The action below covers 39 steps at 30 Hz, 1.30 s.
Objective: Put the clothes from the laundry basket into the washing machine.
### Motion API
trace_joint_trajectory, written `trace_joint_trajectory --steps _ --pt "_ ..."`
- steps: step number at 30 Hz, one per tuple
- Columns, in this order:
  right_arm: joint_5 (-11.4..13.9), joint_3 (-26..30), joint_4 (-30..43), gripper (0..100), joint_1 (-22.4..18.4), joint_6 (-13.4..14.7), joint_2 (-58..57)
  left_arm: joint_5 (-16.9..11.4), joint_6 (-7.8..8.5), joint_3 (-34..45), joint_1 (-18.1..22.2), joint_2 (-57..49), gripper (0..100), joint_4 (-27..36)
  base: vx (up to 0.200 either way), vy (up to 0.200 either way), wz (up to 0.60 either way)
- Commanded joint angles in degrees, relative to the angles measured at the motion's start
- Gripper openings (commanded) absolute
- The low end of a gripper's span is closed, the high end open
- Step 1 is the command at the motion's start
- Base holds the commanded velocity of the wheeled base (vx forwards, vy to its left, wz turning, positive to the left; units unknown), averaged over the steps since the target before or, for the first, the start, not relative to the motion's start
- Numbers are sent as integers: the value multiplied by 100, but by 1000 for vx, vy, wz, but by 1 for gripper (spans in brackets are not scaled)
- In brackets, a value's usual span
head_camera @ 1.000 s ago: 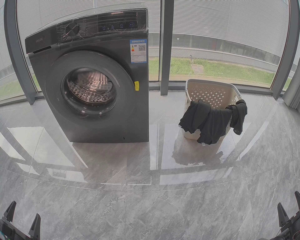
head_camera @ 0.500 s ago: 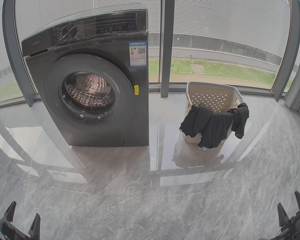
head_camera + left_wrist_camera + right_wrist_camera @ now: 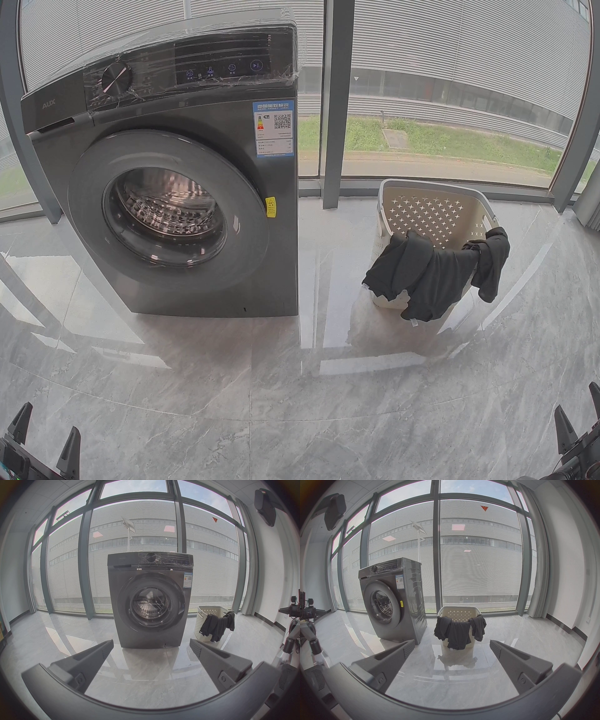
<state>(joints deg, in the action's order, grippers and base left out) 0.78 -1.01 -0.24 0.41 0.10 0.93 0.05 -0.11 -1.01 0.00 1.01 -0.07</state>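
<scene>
At the lower left edge of the head view, my left gripper [image 3: 47, 431] hangs well above the floor with its two dark fingers spread wide and nothing between them; at the lower right edge, my right gripper [image 3: 576, 406] is likewise spread and empty. Both lie well apart from the task's things, with a broad stretch of glossy grey marble-pattern floor [image 3: 281, 406] in front of them. Ahead and to my left stands the dark grey front-loading washing machine [image 3: 250, 250], its steel drum [image 3: 165, 212] visible through the round port; whether glass covers that port cannot be told. Clear plastic film [image 3: 187, 62] is wrapped over the control panel, and a white-and-blue label [image 3: 273, 128] sits at the upper right of the front face. Ahead and to my right, near the machine but apart from it, stands the cream laundry basket [image 3: 437, 215], its walls perforated with small stars. The dark clothes [image 3: 431, 275] are draped over the basket's near rim and hang down its outer face, one part slung over the right corner. A grey window post [image 3: 337, 100] rises behind the gap between machine and basket, set in the glazed wall [image 3: 450, 75].
</scene>
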Motion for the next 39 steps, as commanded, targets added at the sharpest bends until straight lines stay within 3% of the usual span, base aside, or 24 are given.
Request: trace_joint_trajectory --steps 1,8,20,39 --pt "1 101 -2 100 2 -1 -93 -5 2 92 -9 -101 100 -1 200 0 0" --pt "1 101 -2 100 2 -1 -93 -31 46 92 0 -101 100 -1 200 0 0" --pt "1 101 -2 100 2 -1 -93 -22 37 92 0 -101 100 -10 0 0 0" --pt "10 101 -2 100 2 -1 -93 -22 37 92 0 -101 100 -10 0 -200 0"
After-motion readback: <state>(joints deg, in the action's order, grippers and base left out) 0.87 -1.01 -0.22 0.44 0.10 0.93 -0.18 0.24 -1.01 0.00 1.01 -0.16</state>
